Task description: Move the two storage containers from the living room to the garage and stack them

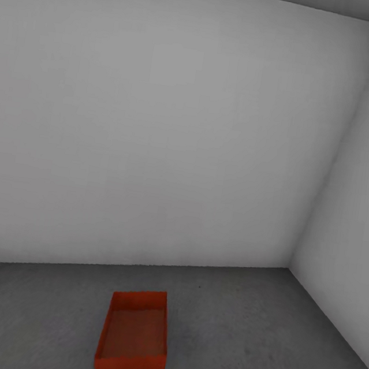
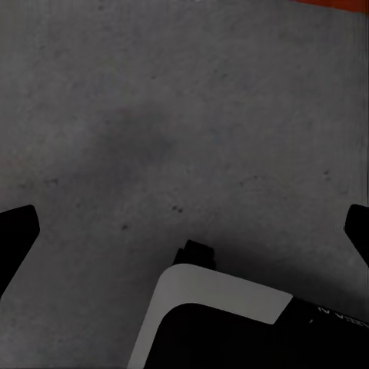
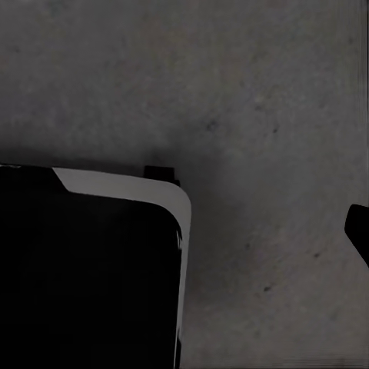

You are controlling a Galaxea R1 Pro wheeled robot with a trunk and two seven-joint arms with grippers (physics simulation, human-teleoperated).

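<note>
I see one orange-red storage container [image 1: 134, 334] on the garage floor [image 1: 246, 332], near the white wall [image 1: 154, 145]. It looks light and stiff; I'd grip its thin long rims. The left gripper [image 2: 188, 231] is spread wide, empty; for the right I cannot tell.

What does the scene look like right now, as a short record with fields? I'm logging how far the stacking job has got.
room: white walls, a corner at right, dark grey floor
container: one orange-red storage container, open top up, flat on the floor near the wall
contents: looks empty; nothing stacked on it
left gripper: fingers wide apart over bare floor, holding nothing
right gripper: one fingertip shows at the picture's edge; state unclear
progress: first container placed, stacking not yet done
</note>
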